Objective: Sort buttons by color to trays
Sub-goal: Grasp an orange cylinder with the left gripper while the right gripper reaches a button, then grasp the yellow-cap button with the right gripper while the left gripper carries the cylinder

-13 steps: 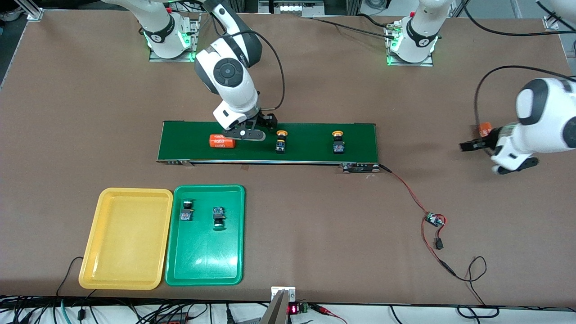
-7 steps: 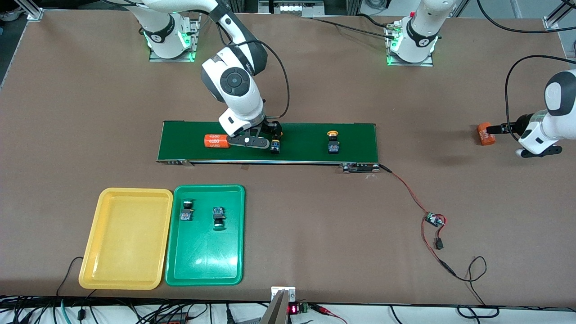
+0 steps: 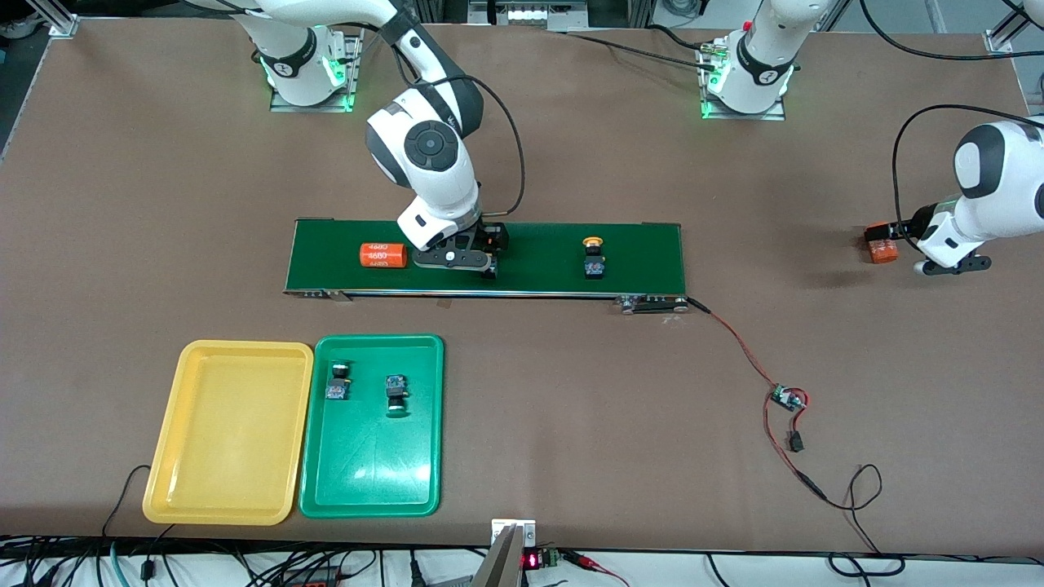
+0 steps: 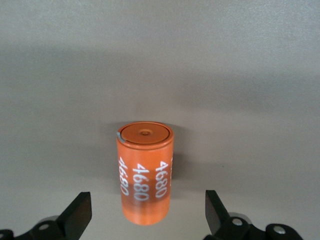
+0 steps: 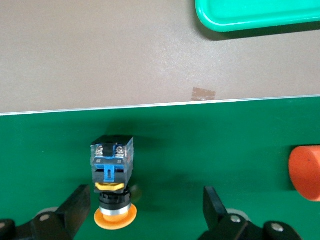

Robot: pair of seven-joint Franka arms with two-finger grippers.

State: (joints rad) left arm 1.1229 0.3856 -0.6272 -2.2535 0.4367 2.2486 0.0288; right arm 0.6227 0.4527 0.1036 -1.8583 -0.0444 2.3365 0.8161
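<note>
A robotics laboratory is showing here. Two white arms are standing bolted to metal base plates (image 3: 742,110) on a brown table (image 3: 571,424), green status lights glowing at their bases. A small motorised conveyor belt (image 3: 636,253) is lying under the right gripper (image 3: 477,261), wired by red and black leads to a bare circuit board (image 3: 788,398). Cables (image 3: 245,562) and aluminium framing (image 3: 49,18) are running along the table's edges.

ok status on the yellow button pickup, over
Right gripper open, low over dark-green conveyor belt, straddling yellow-capped push button. Left gripper open by orange printed cylinder. Yellow plastic tray unobstructed.
</note>
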